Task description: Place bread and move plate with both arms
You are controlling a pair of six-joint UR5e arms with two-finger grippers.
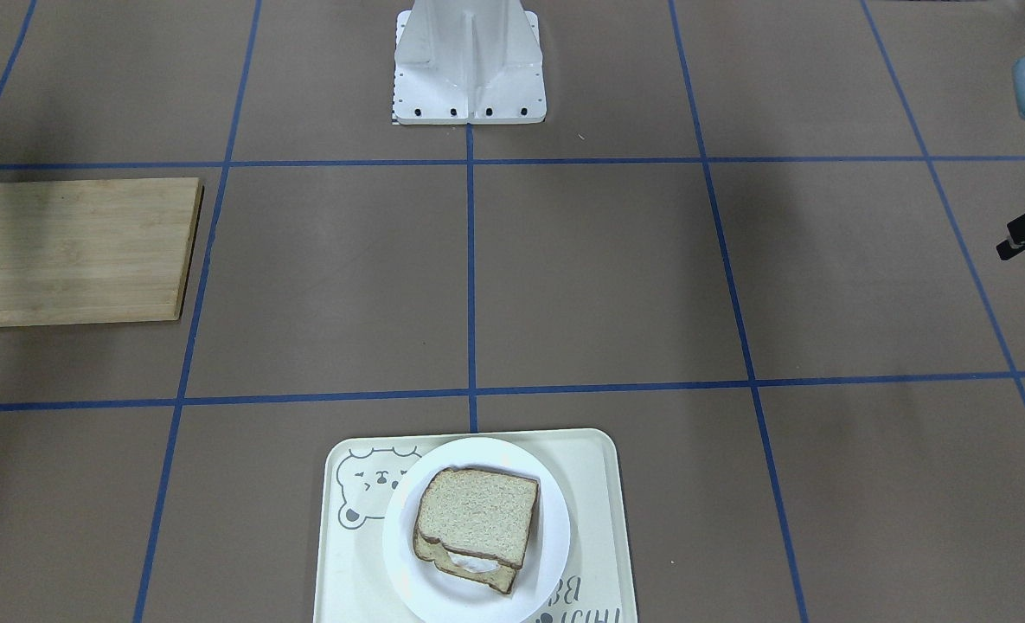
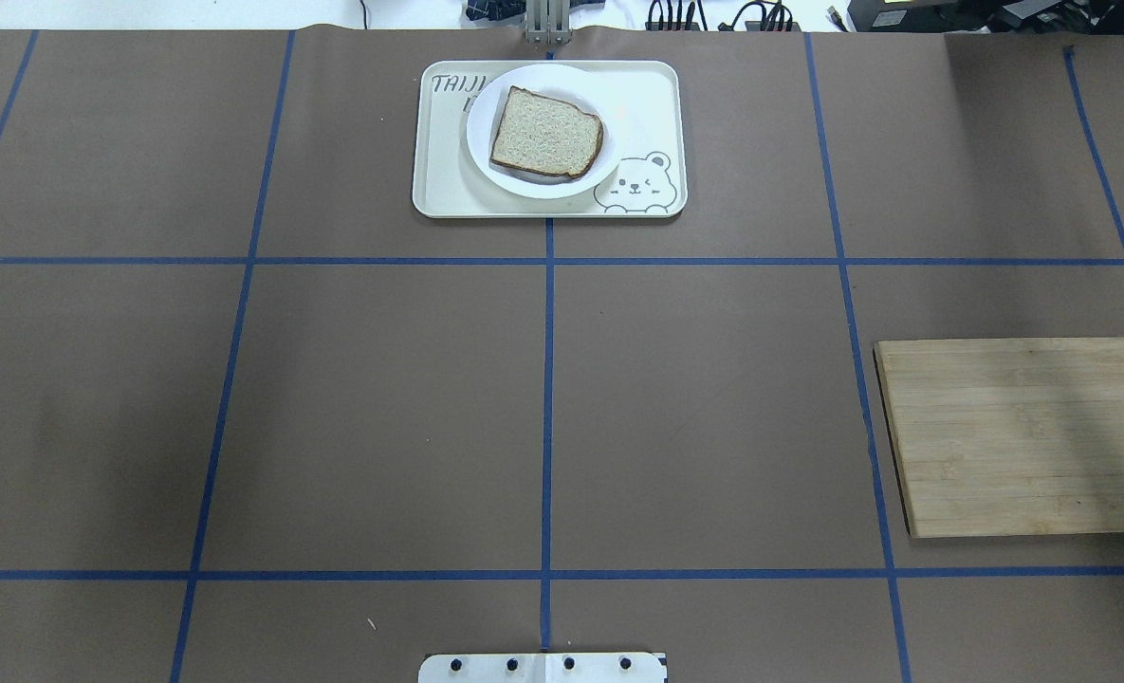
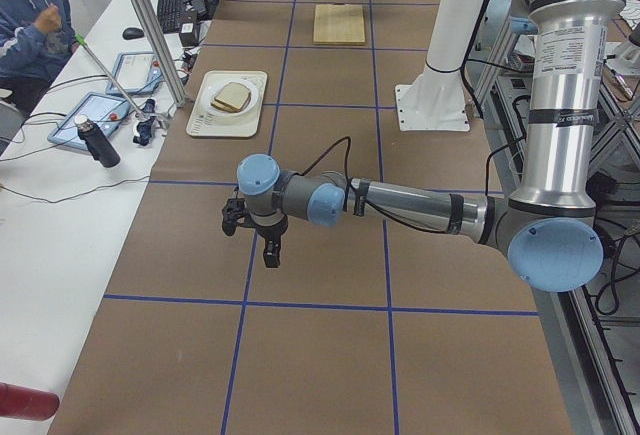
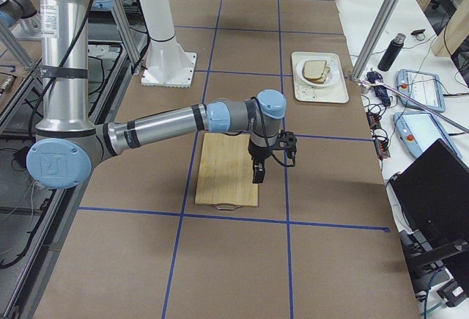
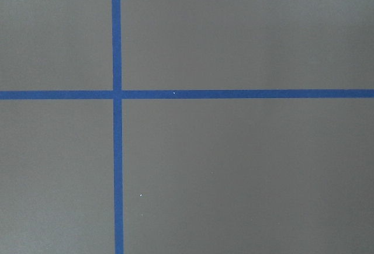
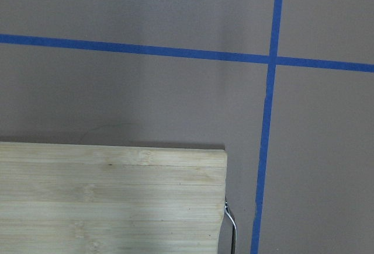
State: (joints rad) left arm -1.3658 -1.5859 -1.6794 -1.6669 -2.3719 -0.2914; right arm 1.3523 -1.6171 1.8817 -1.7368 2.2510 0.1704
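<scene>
The bread is a plain brown-crusted slice lying on top of another slice on the round white plate. The plate sits on the cream bear tray at the table's far middle. Bread and plate also show in the overhead view. My left gripper hangs over bare table, far from the tray; it is open. My right gripper hangs by the edge of the wooden board; it is open too. Both wrist views show no fingers.
A bamboo cutting board with a metal handle loop lies on my right side. The white robot base stands at mid-table. Blue tape lines grid the brown table. A side bench with bottles, devices and an operator runs beyond the tray.
</scene>
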